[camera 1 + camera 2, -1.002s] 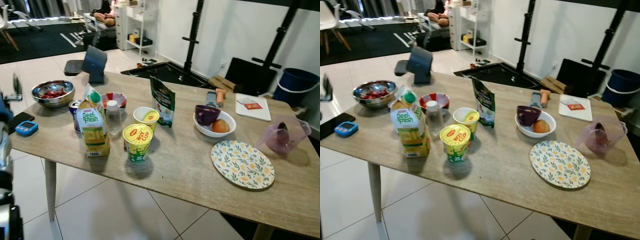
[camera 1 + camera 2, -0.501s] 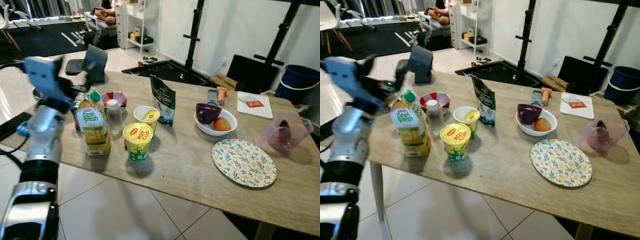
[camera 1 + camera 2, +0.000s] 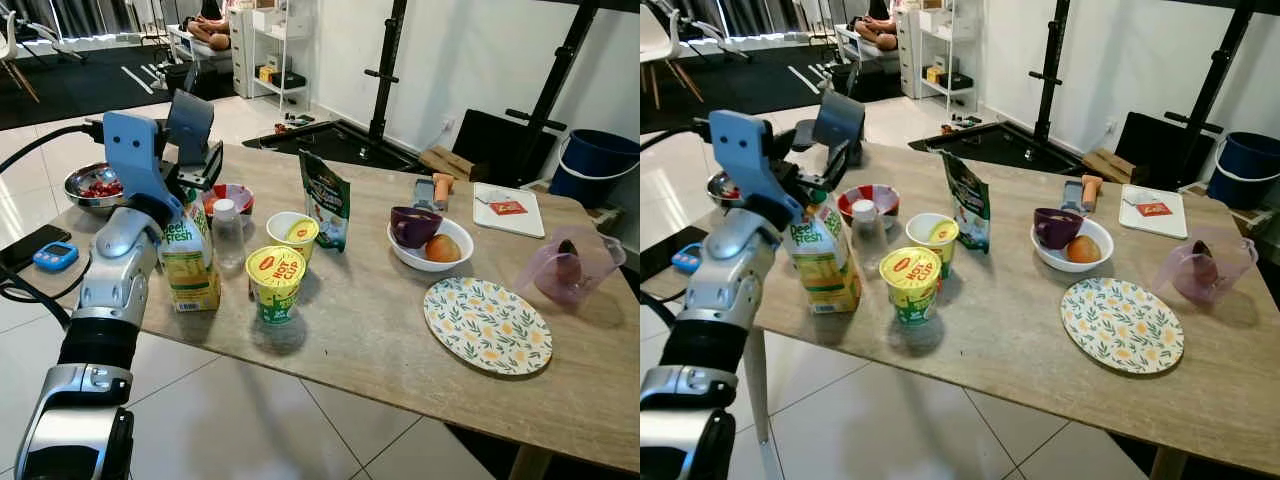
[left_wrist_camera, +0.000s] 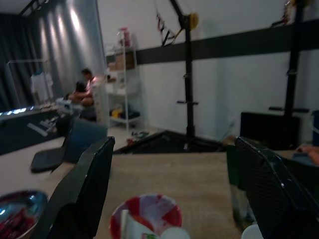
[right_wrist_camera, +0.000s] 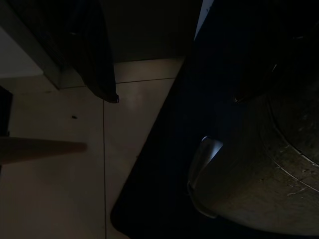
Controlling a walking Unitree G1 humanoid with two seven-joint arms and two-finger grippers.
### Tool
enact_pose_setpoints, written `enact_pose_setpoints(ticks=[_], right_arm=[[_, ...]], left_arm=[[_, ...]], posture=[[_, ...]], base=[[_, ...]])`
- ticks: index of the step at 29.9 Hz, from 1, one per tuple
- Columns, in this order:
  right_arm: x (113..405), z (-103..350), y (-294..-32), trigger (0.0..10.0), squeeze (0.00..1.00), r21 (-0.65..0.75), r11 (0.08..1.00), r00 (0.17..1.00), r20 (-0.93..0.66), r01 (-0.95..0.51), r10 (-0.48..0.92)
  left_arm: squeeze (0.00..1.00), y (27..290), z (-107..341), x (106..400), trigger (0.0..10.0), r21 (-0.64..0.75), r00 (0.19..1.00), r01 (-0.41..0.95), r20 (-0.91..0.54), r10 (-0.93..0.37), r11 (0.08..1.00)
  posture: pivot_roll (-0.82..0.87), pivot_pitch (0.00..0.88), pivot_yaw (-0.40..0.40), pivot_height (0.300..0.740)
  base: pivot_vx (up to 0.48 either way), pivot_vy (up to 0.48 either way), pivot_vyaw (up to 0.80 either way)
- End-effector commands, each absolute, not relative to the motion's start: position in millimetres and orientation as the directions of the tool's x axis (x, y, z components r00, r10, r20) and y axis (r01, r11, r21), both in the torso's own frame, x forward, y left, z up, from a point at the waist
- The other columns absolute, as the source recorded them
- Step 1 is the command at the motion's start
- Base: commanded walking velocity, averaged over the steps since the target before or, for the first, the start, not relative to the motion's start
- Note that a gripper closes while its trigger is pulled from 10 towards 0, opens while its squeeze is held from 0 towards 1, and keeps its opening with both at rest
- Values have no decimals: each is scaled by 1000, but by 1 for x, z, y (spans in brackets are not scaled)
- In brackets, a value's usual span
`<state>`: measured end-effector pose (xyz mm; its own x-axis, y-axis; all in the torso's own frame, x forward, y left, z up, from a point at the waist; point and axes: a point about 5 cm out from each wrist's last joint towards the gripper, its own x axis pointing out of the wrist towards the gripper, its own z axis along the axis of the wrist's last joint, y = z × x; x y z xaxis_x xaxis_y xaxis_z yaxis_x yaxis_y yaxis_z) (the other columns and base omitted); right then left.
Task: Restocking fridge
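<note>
Left hand (image 3: pixel 200 165) is still up — it was farther left a moment ago — fingers spread wide over the juice carton (image 3: pixel 188 255) on the table (image 3: pixel 370 320), ready to grab.

Both eye views look down and forward from head height at the counter (image 3: pixel 350 320), well back from it, and share almost the same scene around the red-and-white bowl (image 3: pixel 229 197). The left wrist view sits low and close behind that bowl (image 4: pixel 145 219), facing across the counter toward the far wall. The right wrist view points down at dim floor tiles (image 5: pixel 55 189).
</note>
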<state>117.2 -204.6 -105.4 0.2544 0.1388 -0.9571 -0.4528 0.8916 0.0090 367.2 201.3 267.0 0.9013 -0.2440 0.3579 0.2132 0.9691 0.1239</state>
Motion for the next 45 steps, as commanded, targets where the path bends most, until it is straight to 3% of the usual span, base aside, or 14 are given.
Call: enact_pose_setpoints(ticks=[1,10,17,25,36,45], right_arm=[[111,-109,-191,10000,0,63,885,231,-955,-462,188],[111,-109,-191,10000,0,64,885,230,-955,-461,189],[110,-109,-191,10000,0,65,885,228,-955,-461,189],[110,-109,-192,10000,0,64,885,226,-956,-462,187],[108,-109,-194,10000,0,60,883,218,-959,-466,180],[108,-109,-194,10000,0,57,881,218,-960,-470,178]], left_arm=[[0,197,273,368,10000,126,901,214,358,-246,969],[0,184,284,364,10000,91,910,233,332,-250,968],[0,172,298,356,10000,37,904,329,276,-326,943],[0,185,309,350,10000,-53,967,221,139,-212,974],[0,191,309,333,10000,8,963,265,-53,-264,964],[0,194,299,329,10000,33,959,262,-116,-257,965]], posture=[[-23,0,9,740],[-22,0,10,740],[-22,0,11,740],[-24,0,13,740],[-2,0,28,740],[-1,0,31,740]], base=[[0,0,0],[0,0,0],[0,0,0],[0,0,0],[0,0,0],[0,0,0]])
